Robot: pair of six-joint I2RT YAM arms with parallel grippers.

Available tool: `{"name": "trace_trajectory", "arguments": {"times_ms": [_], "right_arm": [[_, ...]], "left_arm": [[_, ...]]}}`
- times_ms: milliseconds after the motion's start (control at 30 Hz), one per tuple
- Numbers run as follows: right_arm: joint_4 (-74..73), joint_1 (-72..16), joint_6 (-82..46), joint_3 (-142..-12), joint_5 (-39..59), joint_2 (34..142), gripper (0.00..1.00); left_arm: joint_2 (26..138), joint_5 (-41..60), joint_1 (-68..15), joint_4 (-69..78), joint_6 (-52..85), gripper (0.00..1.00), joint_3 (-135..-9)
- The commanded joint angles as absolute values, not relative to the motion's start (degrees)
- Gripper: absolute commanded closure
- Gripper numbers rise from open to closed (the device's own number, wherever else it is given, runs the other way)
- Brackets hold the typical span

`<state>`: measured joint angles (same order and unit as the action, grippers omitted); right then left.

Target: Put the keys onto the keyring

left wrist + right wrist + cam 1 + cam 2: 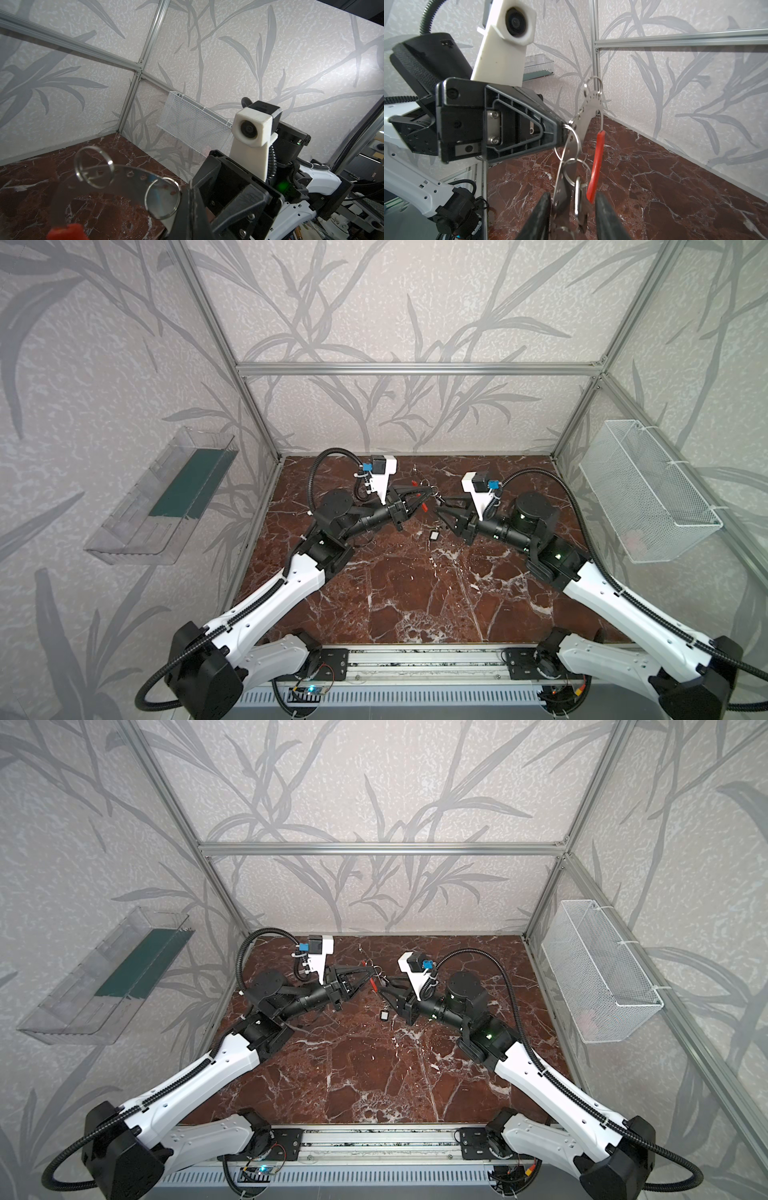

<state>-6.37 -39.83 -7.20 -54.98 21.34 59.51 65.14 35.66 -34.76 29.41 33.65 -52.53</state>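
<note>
The keyring [589, 110] is held in the air over the far middle of the table [395, 593], roughly upright. The fully closed left gripper [428, 492] reaches in from the left and pinches its band at the rim. The right gripper [573, 197] meets it tip to tip from the right, jaws part-open. The ring lies edge-on to it, so the band and the red arc [597, 162] both run down between its fingers. In that same gap a key [577, 195] dangles from the band by two linked split rings, its long axis pointing down. Its black tag [434, 536] shows below the gripper in both top views; I cannot tell whether it touches the table. Whether the fingers press on anything is unclear. The right arm is plainly nearer that key. Crowding is the snag: the band is just beside one finger, the red arc just beside the other, and the left fingertips are close ahead. The other keys I cannot pick out. The basket [648, 489] and the tray [166, 497] hang on the walls, well apart.
</note>
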Motion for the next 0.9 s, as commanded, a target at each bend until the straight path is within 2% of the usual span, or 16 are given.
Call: {"name": "trace_trajectory", "arguments": {"times_ms": [0,233,400,667,867], "right_arm": [[-11.2,-40.2,-7.0,-53.4,21.9,56.5,0.6],[-13.4,-39.0,-9.4,-51.6,19.4,54.1,0.58],[-10.5,-38.5,-9.6,-53.3,19.4,56.0,0.67],[-10.4,-38.5,-9.1,-54.6,21.3,58.3,0.71],[-10.6,-38.6,-8.7,-55.2,22.2,58.9,0.82]], "left_arm": [[65.2,35.6,-34.8,30.6,33.9,1.0,-54.5],[65.2,35.1,-34.9,30.2,33.5,1.0,-54.2],[65.2,35.6,-34.8,30.4,33.8,1.0,-54.3],[65.0,36.2,-34.9,30.0,34.0,1.0,-54.7],[65.4,36.6,-34.9,30.7,34.6,1.0,-54.8]]}}
